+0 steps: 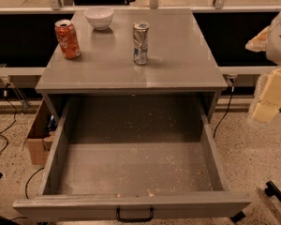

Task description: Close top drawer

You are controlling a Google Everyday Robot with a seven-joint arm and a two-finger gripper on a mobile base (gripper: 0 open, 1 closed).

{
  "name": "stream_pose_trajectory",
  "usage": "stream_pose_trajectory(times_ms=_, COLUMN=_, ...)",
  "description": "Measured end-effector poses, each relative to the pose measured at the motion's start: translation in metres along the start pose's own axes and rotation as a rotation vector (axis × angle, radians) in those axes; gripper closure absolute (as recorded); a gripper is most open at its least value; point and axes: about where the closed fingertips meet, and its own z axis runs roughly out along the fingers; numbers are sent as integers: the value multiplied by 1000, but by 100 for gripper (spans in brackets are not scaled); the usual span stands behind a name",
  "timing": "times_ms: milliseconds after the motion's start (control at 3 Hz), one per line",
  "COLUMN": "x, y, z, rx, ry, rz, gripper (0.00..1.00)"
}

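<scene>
So the top drawer (131,172) is sitting pulled way out of the grey bench (182,64), its front hanging near the bottom edge of the view, and it's holding nothing but crumbs. The gripper (266,104) is hovering off to the right, beside the bench and well apart from the drawer front. It's spread fully open.

I'm guessing the drawer is behaving like a stiff, fairly heavy box riding on runners, so nothing fragile here. It's just wanting a straight shove. I'm thinking the flat front (187,203) is the place to push, near the middle by the small black bar handle (134,215), so it isn't racking sideways. Hooking the handle isn't really needed for closing.

Labels: the red can (67,39) is looking cola-ish but I'm not making out any lettering, and it's the same with the dented silver can (140,43). The white bowl (99,17) is looking plain.
</scene>
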Motion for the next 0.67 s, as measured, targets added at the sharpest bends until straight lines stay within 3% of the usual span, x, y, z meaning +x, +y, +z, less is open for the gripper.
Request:
stream_pose_trajectory(times_ms=333, x=0, y=0, z=0, rx=0, ry=0, rz=0, gripper=0)
stream_pose_trajectory(times_ms=667, x=12, y=21, z=10, rx=8, ry=1, rz=14, gripper=19)
